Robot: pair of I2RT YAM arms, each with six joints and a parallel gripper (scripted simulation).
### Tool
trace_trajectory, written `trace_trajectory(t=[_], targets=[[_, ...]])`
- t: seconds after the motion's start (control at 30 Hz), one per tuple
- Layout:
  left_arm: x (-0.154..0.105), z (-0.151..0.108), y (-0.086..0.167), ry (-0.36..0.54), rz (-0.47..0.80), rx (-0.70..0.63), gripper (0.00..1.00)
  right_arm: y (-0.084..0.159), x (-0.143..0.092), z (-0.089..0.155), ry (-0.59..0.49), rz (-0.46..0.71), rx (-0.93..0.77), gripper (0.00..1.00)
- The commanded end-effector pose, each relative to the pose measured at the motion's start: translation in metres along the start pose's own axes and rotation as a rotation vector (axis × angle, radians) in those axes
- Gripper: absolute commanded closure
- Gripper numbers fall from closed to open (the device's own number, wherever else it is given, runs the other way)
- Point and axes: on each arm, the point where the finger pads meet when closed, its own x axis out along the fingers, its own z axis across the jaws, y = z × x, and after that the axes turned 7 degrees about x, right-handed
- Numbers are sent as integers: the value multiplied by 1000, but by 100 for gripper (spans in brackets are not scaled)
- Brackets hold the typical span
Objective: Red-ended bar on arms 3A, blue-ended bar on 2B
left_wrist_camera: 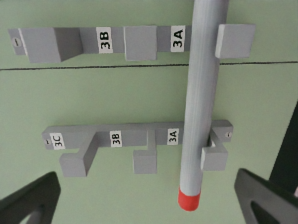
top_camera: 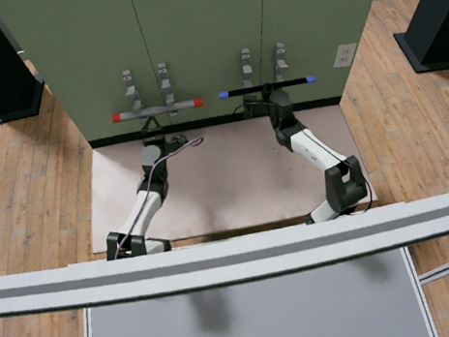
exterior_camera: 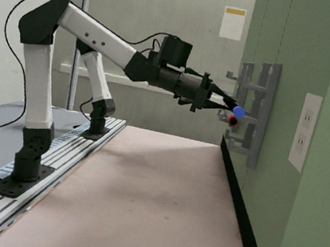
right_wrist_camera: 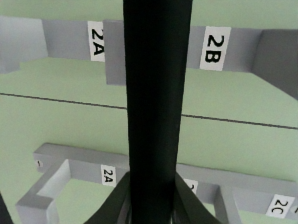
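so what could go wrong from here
The black bar with blue ends overlaps the grey 2B rack arm in the wrist view, so it might catch that arm's tip going in.

If the right end effector opens too early, the bar could drop.

The left end effector's open fingers straddle the grey metal bar with red ends; a sideways retreat might knock it off 3A.

A pale pink tabletop [top_camera: 245, 180] [exterior_camera: 138, 170] fills the middle of the top view and the lower middle of the exterior view. Soft shadows cross its matte surface, and small dark specks [exterior_camera: 167, 217] dot it at lower centre.
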Motion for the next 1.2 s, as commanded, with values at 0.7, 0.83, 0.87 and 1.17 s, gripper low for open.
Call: trace_trajectory(t=[0.7, 0.83, 0.87, 1.17], targets=[[-2, 16, 2, -29, 7, -12, 0, -8, 31, -78, 173, -30, 42, 100], [-2, 16, 2, -29, 7, -12, 0, -9, 33, -81, 173, -30, 42, 100], [-2, 16, 2, -29, 7, -12, 0, -9, 33, -82, 173, -30, 42, 100], [-2, 16, 2, -29, 7, -12, 0, -10, 37, -87, 173, -30, 42, 100]])
